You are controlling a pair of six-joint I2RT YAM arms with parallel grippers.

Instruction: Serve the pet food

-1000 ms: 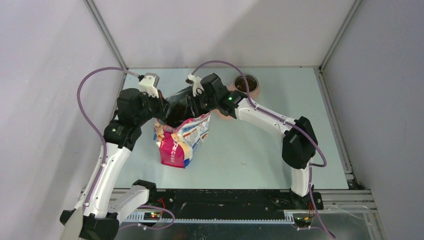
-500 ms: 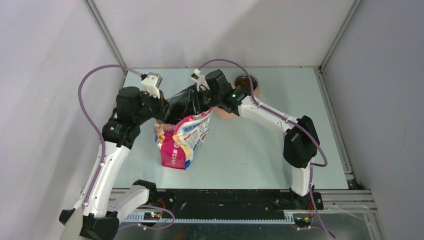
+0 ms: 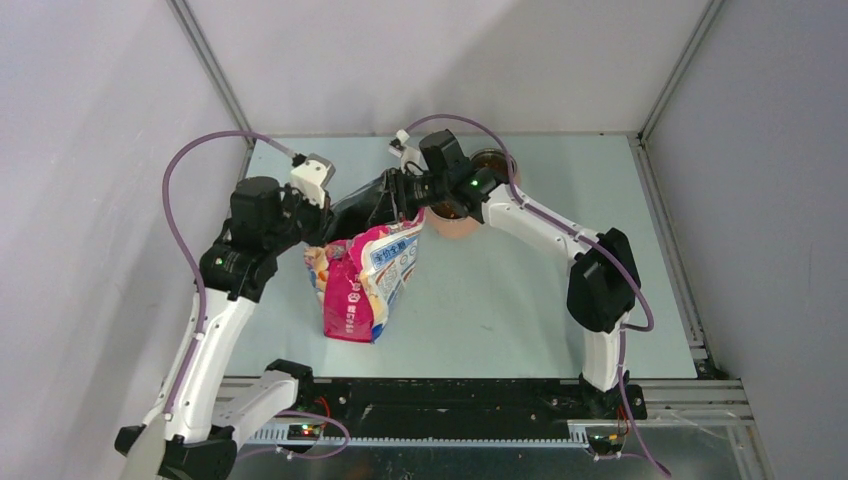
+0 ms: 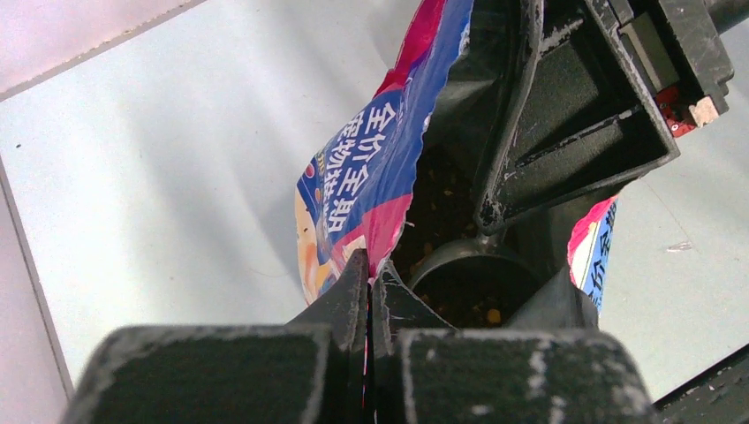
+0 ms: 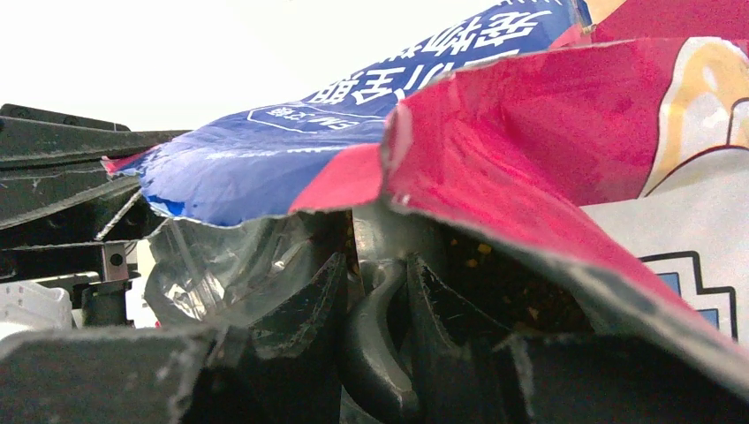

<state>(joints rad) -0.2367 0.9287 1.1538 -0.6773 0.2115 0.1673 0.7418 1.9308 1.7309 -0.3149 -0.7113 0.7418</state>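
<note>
A pink, white and blue printed bag [image 3: 358,285] stands on the pale surface [image 3: 520,300], its torn mouth open at the far end. A grey scoop [image 4: 468,278] sits inside that mouth. Near the bag's top is a peach bowl [image 3: 452,226], partly hidden, with a dark round container [image 3: 497,160] behind it.

1. bag [image 3: 365,275]: glossy printed plastic film; inner lining silvery, crinkled.
2. left gripper [image 4: 368,281]: matt black plastic, edges scuffed whitish.
3. scoop [image 4: 459,256]: smooth, dull grey metal.
4. table [image 4: 159,150]: smooth, pale, faint sheen.
</note>
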